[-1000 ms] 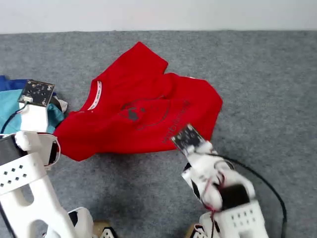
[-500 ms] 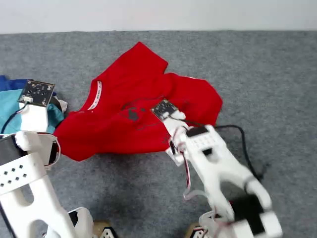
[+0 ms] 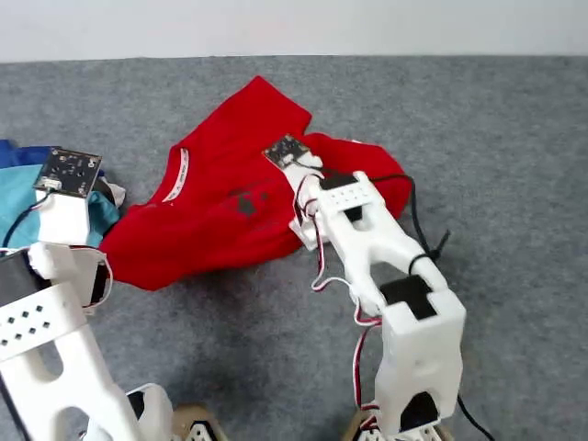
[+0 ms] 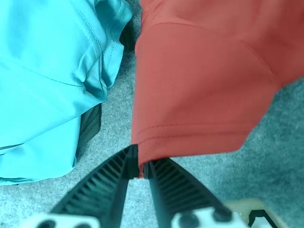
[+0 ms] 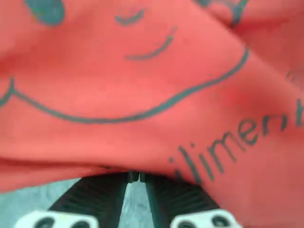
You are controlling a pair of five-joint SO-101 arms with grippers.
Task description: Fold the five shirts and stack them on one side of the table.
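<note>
The red shirt [image 3: 220, 207] is spread across the middle of the grey bench [image 3: 514, 165], with its near right part folded up over its chest. The left claw [image 4: 140, 167] is clamped on the hem of the shirt's left sleeve, just beside the turquoise shirt [image 4: 42, 71] heaped at the left edge. The right claw [image 5: 134, 178] is shut on nothing under the shirt's draped fold, below the printed front.
</note>
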